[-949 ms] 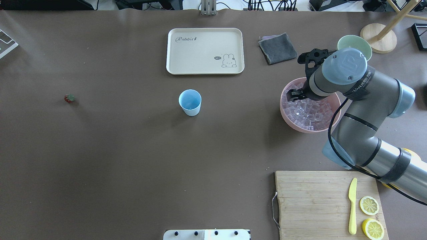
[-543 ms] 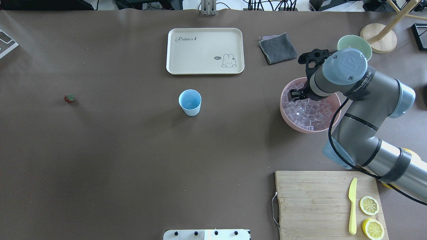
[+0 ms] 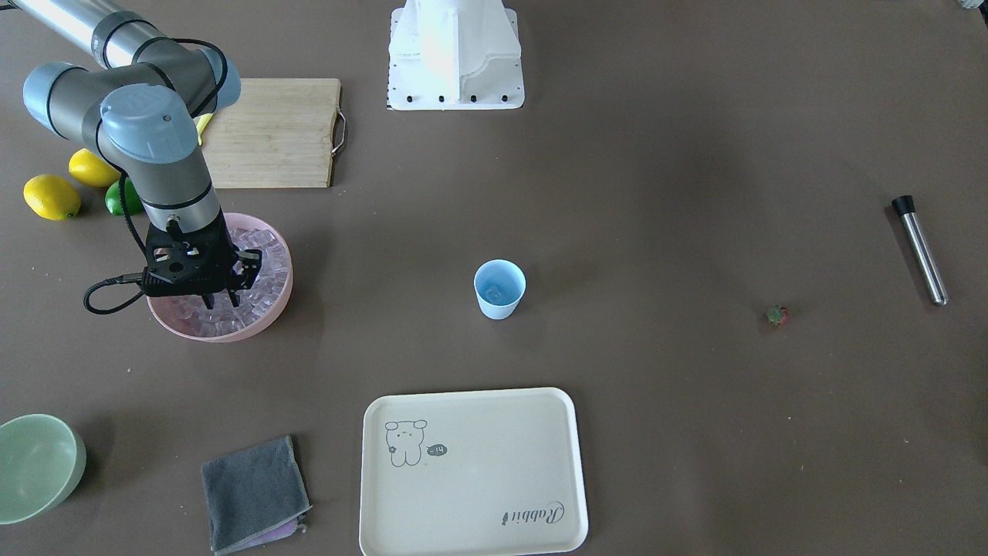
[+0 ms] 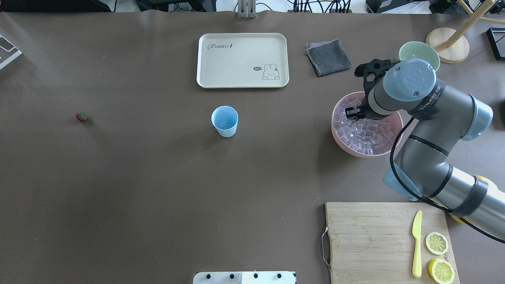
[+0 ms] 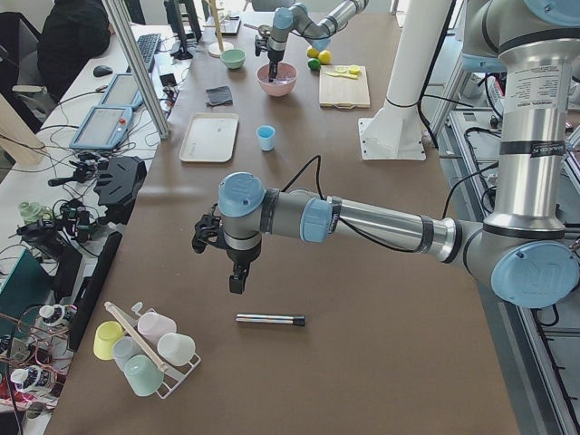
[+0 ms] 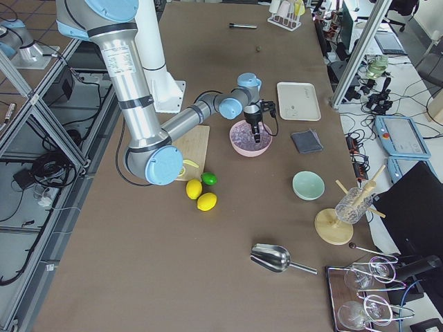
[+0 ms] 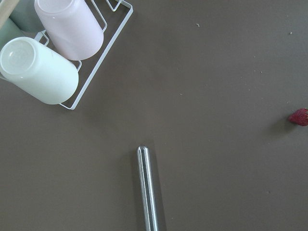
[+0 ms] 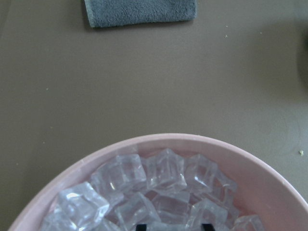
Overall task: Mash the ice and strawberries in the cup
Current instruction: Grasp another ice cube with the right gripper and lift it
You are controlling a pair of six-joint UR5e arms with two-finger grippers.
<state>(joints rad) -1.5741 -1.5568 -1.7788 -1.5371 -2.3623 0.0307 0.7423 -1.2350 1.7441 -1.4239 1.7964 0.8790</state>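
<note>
the right gripper (image 3: pixel 218 298) has slid slightly toward the worktop's right edge and sits low in the pink bowl (image 3: pixel 231 333) there, fingertips apart among the ice (image 8: pixel 163 171), clear glossy cubes. the light blue cup (image 4: pixel 225 121) stands upright mid-worktop, well apart from the bowl, and the red strawberry (image 4: pixel 82 116) lies near the left edge. the left gripper (image 5: pixel 236 286) hangs near a metal tube (image 5: pixel 270 319); whether it is parted cannot be told.

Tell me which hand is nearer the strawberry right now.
Left. The left hand hovers near the strawberry; the right hand is far across the table, at the pink bowl of ice.
</note>
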